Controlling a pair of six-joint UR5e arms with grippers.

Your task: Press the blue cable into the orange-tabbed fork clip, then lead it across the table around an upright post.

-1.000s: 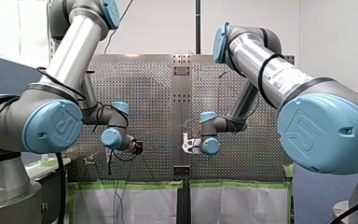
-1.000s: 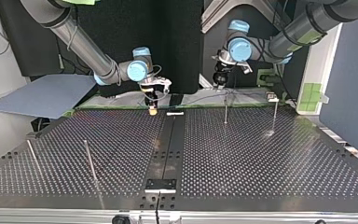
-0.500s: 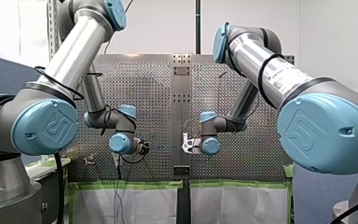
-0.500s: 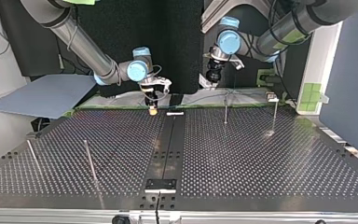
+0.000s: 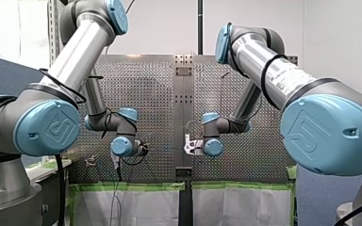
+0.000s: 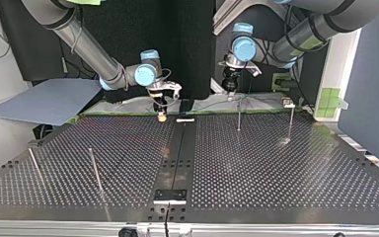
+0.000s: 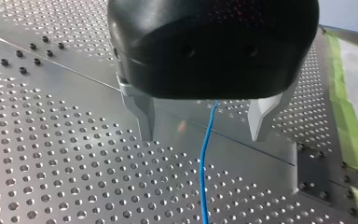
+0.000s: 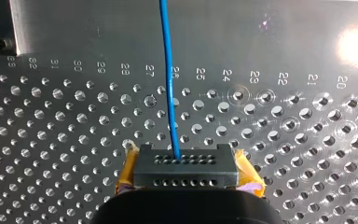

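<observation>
In the left wrist view the thin blue cable (image 7: 203, 177) runs out from under the black body of my left gripper (image 7: 204, 123) and passes loose between its two metal fingers (image 7: 144, 121), which stand wide open over the perforated plate. My right gripper (image 8: 185, 168), with yellow pads, is shut on the blue cable (image 8: 168, 70), which leads straight away from it over the plate. In the top view my right gripper (image 6: 162, 114) stands at the table's far edge and my left gripper (image 6: 229, 88) hangs to its right. I cannot make out the orange-tabbed clip.
Two upright posts (image 6: 239, 118) (image 6: 291, 123) stand at the far right of the top view, two more (image 6: 94, 170) (image 6: 33, 165) lean at the near left. A small white part (image 6: 185, 120) lies on the central strip. Green tape (image 7: 349, 135) edges the table.
My left arm swung toward the table's middle, then settled slightly back and lower. My right arm has not moved.
</observation>
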